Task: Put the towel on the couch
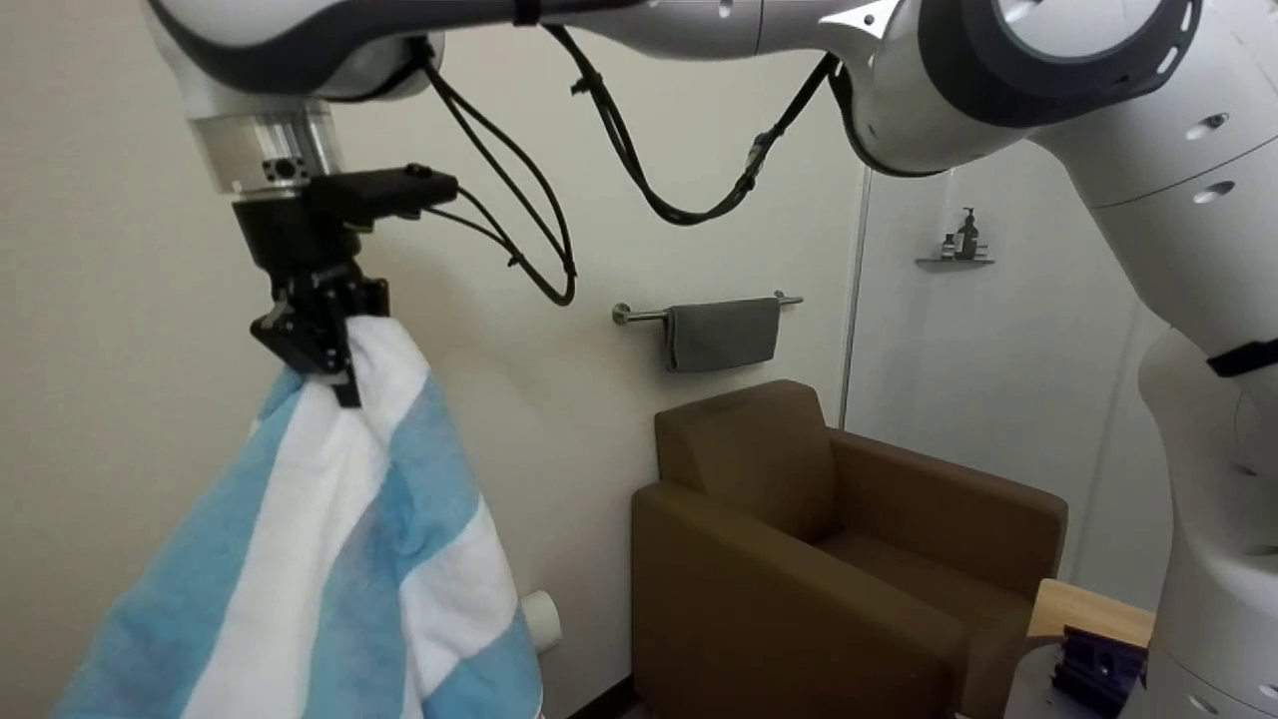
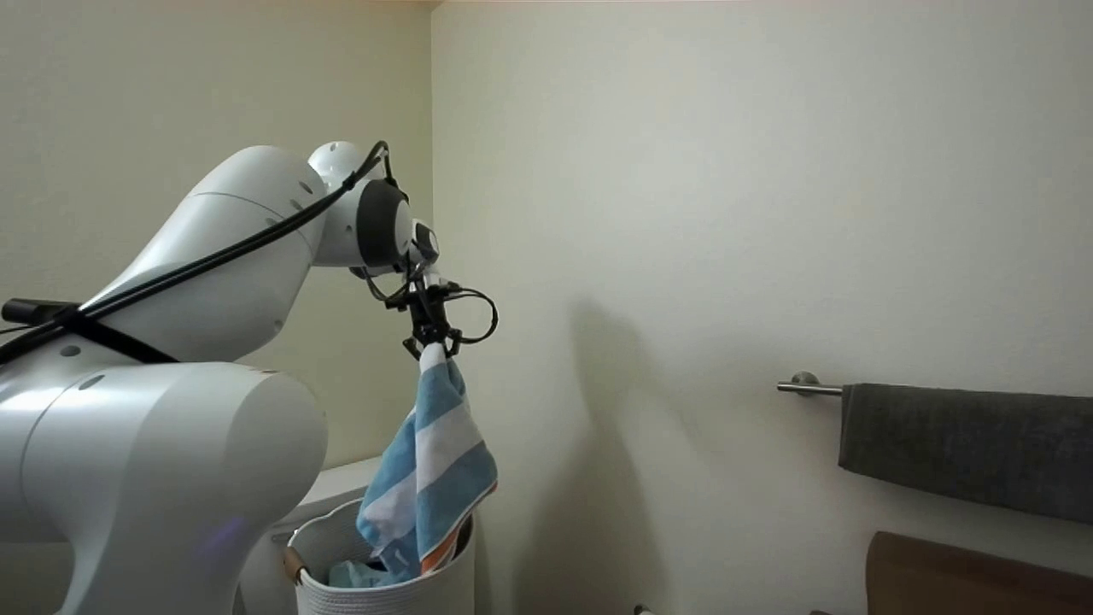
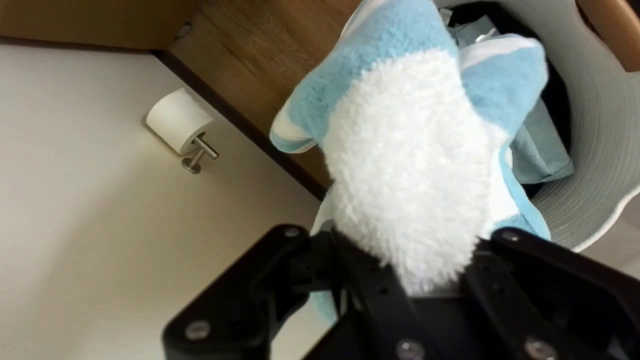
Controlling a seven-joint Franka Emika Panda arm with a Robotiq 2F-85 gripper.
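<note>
Clenched on the towel (image 2: 448, 440), which hangs long axis down by the basket (image 2: 384, 600), the tool (image 2: 440, 348) stands well left of the couch (image 1: 789, 609), so the carry should run rightward.

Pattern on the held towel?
The towel has blue and white stripes, orange low down; clearest in an exterior view.

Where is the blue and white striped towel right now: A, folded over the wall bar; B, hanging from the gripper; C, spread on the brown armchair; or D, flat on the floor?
B: both exterior views show the striped towel hanging from the gripper, while a gray towel is over the wall bar.
</note>
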